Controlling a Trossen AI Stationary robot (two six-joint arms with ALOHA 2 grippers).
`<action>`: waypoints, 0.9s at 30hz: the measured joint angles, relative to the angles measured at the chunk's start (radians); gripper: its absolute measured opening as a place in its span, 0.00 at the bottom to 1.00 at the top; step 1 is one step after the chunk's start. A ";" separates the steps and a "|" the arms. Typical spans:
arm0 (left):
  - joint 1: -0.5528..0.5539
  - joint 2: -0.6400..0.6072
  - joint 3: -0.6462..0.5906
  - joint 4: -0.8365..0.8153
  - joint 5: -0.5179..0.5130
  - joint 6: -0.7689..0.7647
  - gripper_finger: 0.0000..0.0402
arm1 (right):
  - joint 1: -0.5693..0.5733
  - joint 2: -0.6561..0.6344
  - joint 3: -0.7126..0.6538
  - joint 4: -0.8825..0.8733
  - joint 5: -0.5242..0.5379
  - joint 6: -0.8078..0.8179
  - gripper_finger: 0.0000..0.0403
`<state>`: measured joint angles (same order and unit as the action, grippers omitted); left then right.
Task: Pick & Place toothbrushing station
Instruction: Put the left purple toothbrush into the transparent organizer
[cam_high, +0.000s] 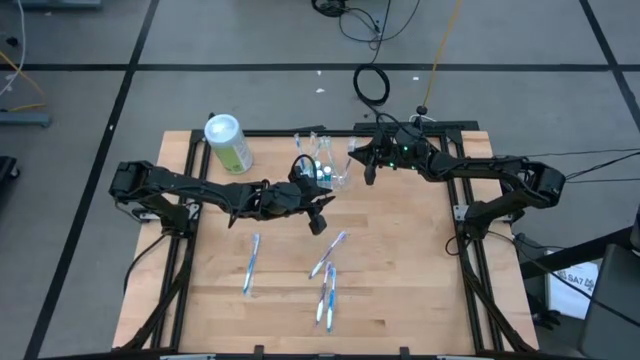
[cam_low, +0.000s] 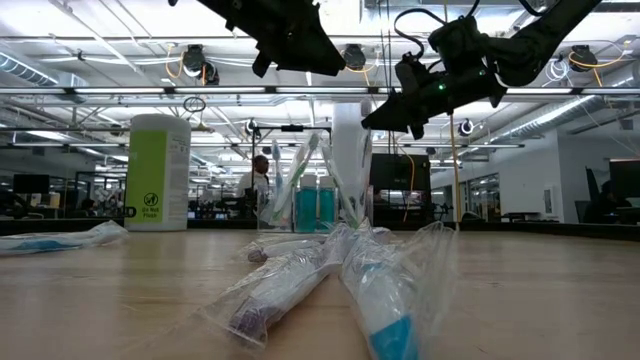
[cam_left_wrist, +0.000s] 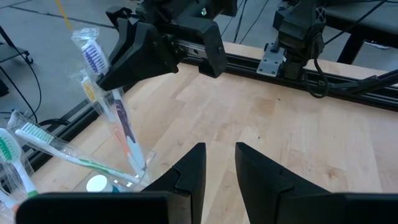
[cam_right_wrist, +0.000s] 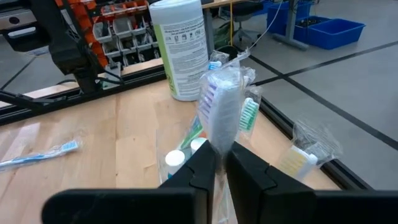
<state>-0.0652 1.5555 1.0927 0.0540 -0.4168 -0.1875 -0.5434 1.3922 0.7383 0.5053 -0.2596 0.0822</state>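
The clear toothbrushing station (cam_high: 322, 172) stands on the table's far middle and holds several wrapped toothbrushes and white-capped bottles of teal liquid; it also shows in the low view (cam_low: 318, 205) and the left wrist view (cam_left_wrist: 99, 183). My right gripper (cam_right_wrist: 219, 163) is over it, shut on a wrapped purple-bristled toothbrush (cam_left_wrist: 94, 56). My left gripper (cam_left_wrist: 219, 165) is open and empty, just near of the station (cam_high: 320, 220), above the wood. My right gripper pinches the wrapped toothbrush between its two fingers at the upper handle (cam_right_wrist: 217, 140), just below the head. The fingers (cam_left_wrist: 124, 65) come from the table's right, slanting down. The brush stands nearly upright, head up, its lower end (cam_left_wrist: 134, 163) down in the station.
A green-and-white canister (cam_high: 228, 142) stands at the far left. Several wrapped toothbrushes lie loose on the near middle of the table (cam_high: 252, 262), (cam_high: 330, 255), (cam_high: 327, 295). Another wrapped brush lies to their left. The black frame rail (cam_high: 300, 132) runs along the far edge.
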 joint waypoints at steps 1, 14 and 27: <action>0.000 0.000 0.000 0.000 0.000 0.000 0.23 | 0.000 0.000 0.000 0.000 0.000 0.001 0.08; 0.000 0.000 0.000 0.000 0.000 0.001 0.23 | -0.008 0.000 0.000 -0.001 0.000 0.000 0.14; 0.000 0.000 0.000 -0.001 0.000 0.002 0.23 | -0.018 0.020 0.001 -0.007 -0.003 -0.016 0.32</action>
<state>-0.0652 1.5558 1.0927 0.0531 -0.4171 -0.1859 -0.5613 1.4120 0.7393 0.4987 -0.2624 0.0662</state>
